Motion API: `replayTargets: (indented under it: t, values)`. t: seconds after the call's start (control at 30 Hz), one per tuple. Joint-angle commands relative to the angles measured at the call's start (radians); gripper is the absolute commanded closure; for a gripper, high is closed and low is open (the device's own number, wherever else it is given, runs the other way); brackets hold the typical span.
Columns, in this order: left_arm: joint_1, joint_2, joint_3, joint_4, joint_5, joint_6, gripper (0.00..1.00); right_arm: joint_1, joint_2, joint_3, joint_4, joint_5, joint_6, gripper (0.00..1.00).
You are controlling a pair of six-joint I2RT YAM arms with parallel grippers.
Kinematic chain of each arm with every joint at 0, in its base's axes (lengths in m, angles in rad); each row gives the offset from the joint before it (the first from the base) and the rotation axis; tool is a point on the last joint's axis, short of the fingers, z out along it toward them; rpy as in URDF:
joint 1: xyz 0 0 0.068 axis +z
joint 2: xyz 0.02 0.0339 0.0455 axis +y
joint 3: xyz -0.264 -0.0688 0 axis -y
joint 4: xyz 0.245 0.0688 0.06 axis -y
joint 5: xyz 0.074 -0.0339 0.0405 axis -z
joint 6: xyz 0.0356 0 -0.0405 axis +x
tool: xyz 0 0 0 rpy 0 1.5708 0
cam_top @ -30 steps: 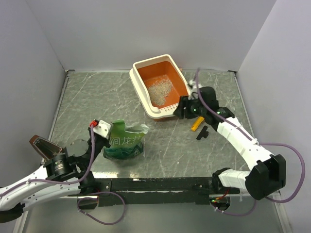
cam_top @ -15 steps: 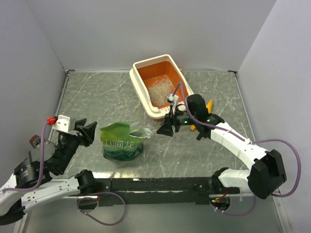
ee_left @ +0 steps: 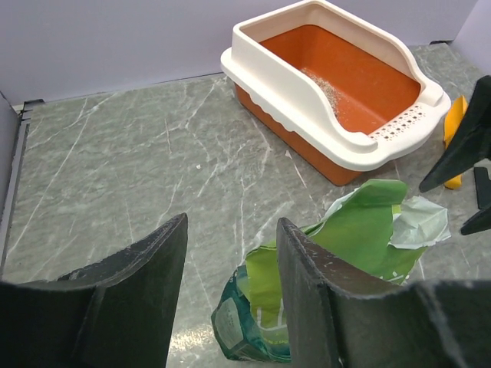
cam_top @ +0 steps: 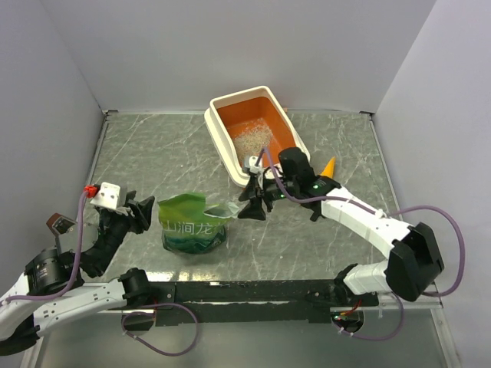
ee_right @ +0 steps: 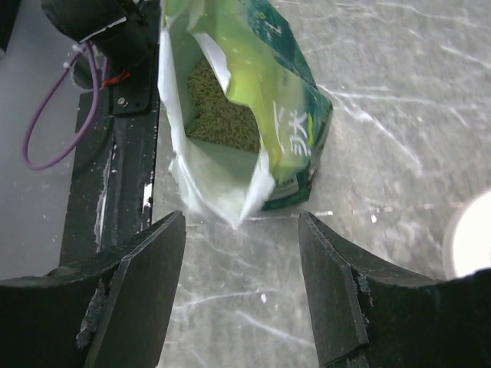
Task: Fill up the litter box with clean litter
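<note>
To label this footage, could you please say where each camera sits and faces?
Top external: above, behind the bases, looking down at the grey marbled table; left arm, right arm visible.
Left wrist: wrist-mounted, facing the orange, cream-rimmed plastic litter box; open left gripper below.
Right wrist: wrist-mounted, looking into the open green crinkly plastic bag; open right gripper below.
Shared: all three show the bag.

A grey, marble-patterned tabletop [cam_top: 153,153] with pale veins lies inside a plain enclosure. A matte lavender-grey back wall [cam_top: 230,46], left wall [cam_top: 38,115] and right wall [cam_top: 445,92] surround it. The light is soft and even, and the shadows are faint.
</note>
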Motion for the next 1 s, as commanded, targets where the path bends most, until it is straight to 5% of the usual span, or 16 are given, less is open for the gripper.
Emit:
replayTargets:
  t: [0.0,0.47,0.87,0.97]
  values:
    - [0.004,0.019,0.022,0.001,0.012,0.009,0.46,0.058,0.058,0.095,-0.038,-0.012,-0.124,0.33]
    - [0.004,0.02,-0.016,0.052,0.041,0.035,0.45,0.141,0.149,0.211,-0.115,0.015,-0.17,0.38]
    - [0.004,0.016,-0.022,0.064,0.049,0.035,0.44,0.162,0.209,0.248,-0.216,0.028,-0.18,0.55]
    - [0.004,0.022,-0.022,0.067,0.055,0.037,0.44,0.165,0.203,0.242,-0.216,0.051,-0.173,0.68]
